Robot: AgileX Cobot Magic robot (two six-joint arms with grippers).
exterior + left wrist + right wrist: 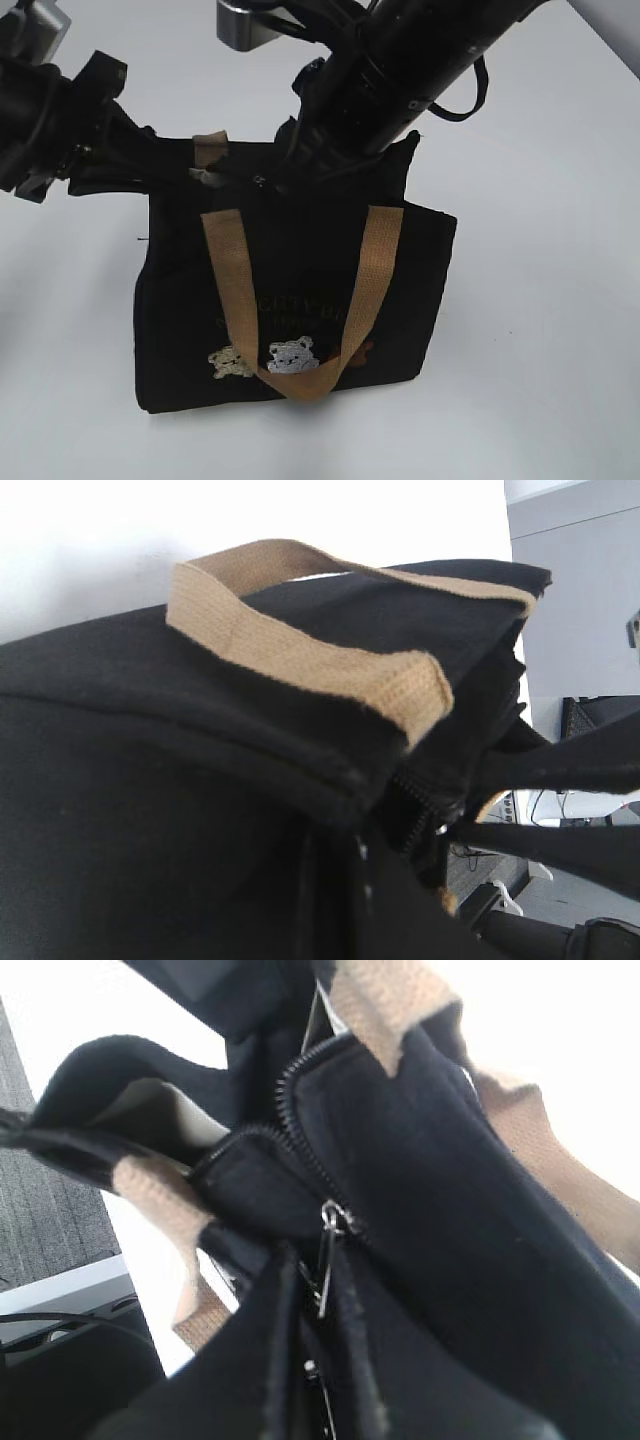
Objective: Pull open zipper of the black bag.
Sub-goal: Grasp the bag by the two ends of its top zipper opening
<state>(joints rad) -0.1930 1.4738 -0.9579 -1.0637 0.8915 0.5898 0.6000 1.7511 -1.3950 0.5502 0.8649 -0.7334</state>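
At the top edge of the black bag [300, 300], mid-surface, the zipper [300, 1140] pull is seen between the right hand's [318, 1360] slightly parted fingers, track running away; the left hand [440, 830] is clamped on the bag's end.

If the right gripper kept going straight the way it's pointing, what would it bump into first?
Probably the silver pull tab of the zipper. In the right wrist view it hangs just ahead of the right gripper, between its dark fingers, on top of the black bag. Depth is hard to judge, so it may already be touching.

bag [180, 290]: black; handles [228, 270]: tan; bear patches [292, 355]: white, beige
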